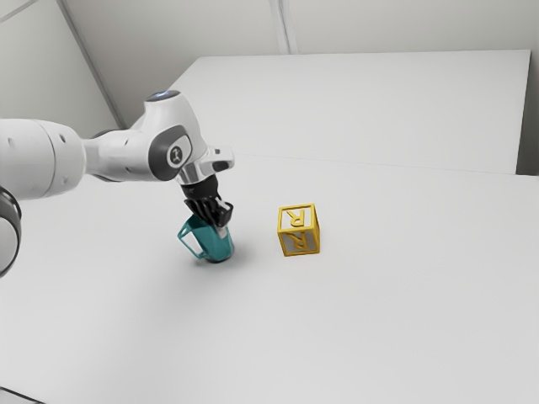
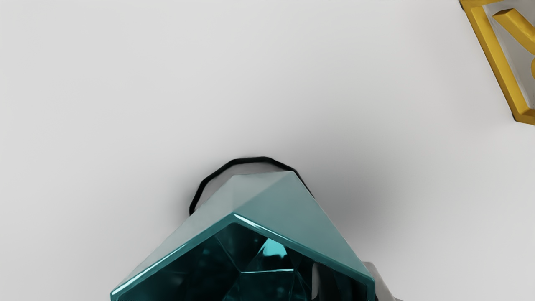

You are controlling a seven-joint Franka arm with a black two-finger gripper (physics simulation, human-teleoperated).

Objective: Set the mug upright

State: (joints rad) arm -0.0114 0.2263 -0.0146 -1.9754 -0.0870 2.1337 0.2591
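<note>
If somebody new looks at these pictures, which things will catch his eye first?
Probably first the shiny teal mug on the pale table, with the black hand at its rim. Next comes the yellow block with raised R letters, standing apart, toward the exterior view's right. The big white arm reaches in from that view's left.

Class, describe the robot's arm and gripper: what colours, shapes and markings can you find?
The arm is glossy white, built of smooth, rounded segments with dark grey trim at the joints. One joint has a dark oval panel bearing a round, pale emblem; a dark, blue-tinted disc caps the top. The gripper is black and angular, with a small pale pad near its tip.
</note>
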